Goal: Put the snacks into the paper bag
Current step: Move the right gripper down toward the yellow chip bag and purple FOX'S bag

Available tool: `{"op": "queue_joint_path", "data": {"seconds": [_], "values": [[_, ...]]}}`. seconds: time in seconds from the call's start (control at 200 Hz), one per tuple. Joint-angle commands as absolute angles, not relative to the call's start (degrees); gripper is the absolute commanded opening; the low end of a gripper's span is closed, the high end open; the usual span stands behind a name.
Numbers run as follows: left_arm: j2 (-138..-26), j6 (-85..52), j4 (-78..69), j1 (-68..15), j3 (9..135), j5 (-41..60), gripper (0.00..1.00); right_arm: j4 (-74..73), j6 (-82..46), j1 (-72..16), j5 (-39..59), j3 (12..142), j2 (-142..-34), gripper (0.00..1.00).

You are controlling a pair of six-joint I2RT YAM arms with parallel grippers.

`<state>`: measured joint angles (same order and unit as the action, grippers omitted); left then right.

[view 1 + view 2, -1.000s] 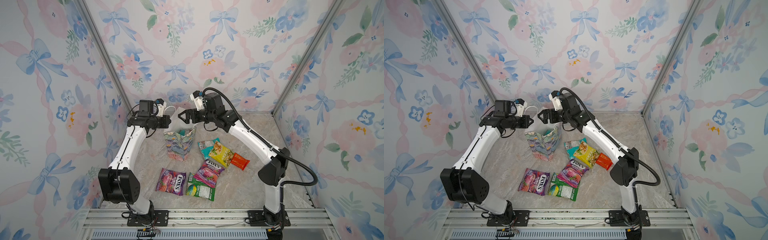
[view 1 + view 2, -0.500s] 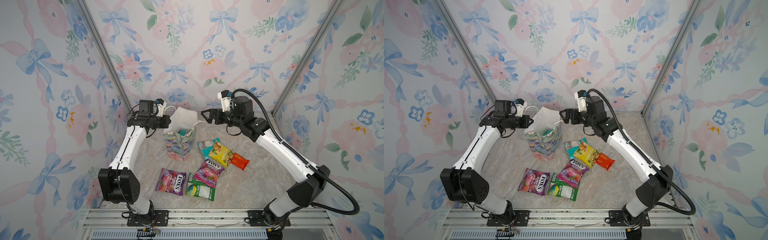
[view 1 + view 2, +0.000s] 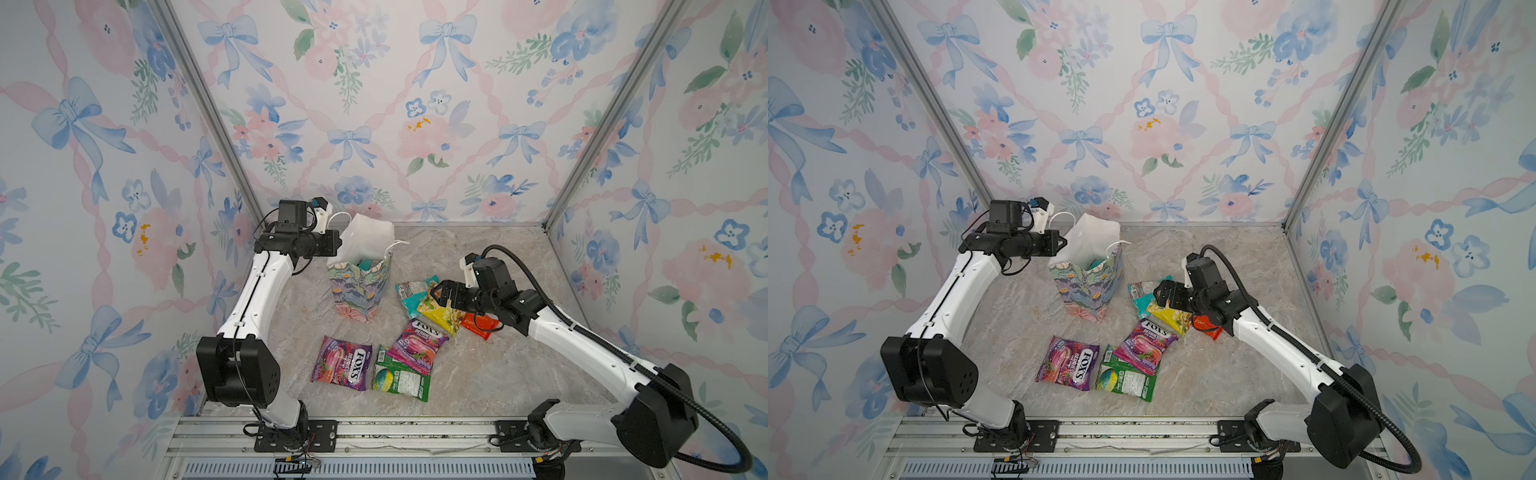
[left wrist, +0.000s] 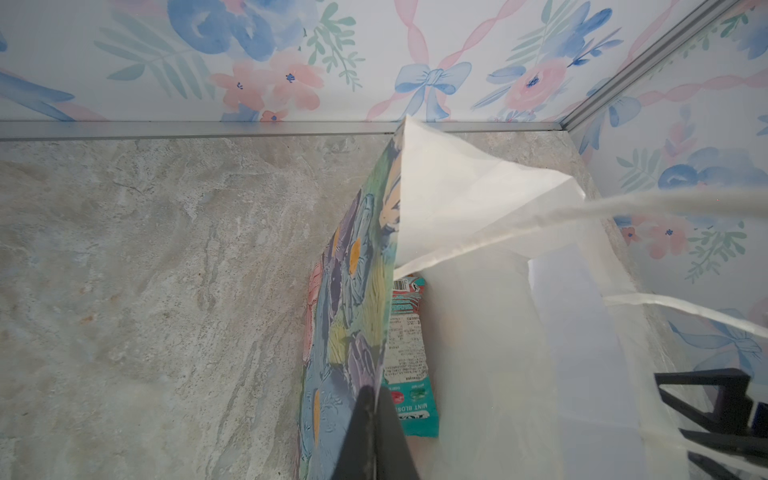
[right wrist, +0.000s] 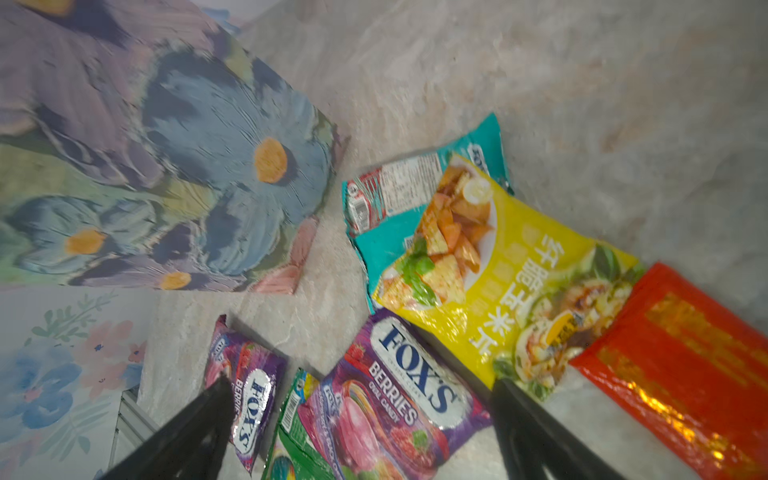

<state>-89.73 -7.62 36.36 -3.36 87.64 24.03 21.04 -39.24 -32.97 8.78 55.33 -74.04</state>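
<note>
Snacks (image 3: 343, 368) lying beside paper bag (image 3: 360, 291)
Left gripper (image 3: 337, 246) clenched on bag's rim; right gripper (image 3: 435, 293) spread wide, empty, above yellow pack (image 3: 441, 316); teal pack (image 4: 409, 345) inside bag.

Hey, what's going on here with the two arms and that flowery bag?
Two robot arms are packing snacks. The left end effector is shut on the rim of the paper bag, holding its mouth open; a teal packet already sits inside. The right end effector hovers open and empty over the loose pile on the table: a teal pack, yellow pack, red-orange pack, green pack, one purple FOX'S bag and another purple bag.
</note>
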Motion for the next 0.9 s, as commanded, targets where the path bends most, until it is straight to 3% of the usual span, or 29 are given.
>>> {"op": "queue_joint_path", "data": {"seconds": [0.0, 0.27, 0.63, 0.895], "values": [[-88.8, -7.4, 36.9, -3.6, 86.8, 23.7, 0.0, 23.0, -44.4, -34.5, 11.9, 52.4, -73.0, 0.99], [-88.7, -7.5, 36.9, -3.6, 86.9, 23.8, 0.0, 24.9, -47.7, -35.6, 16.3, 46.3, -72.1, 0.99], [-89.0, -7.5, 36.9, -3.6, 86.8, 23.8, 0.0, 20.9, -49.9, -36.6, 20.8, 42.0, -77.0, 0.87], [-89.1, -7.5, 36.9, -3.6, 86.9, 23.8, 0.0, 17.7, -50.9, -36.7, 23.8, 41.7, -81.0, 0.85]]}}
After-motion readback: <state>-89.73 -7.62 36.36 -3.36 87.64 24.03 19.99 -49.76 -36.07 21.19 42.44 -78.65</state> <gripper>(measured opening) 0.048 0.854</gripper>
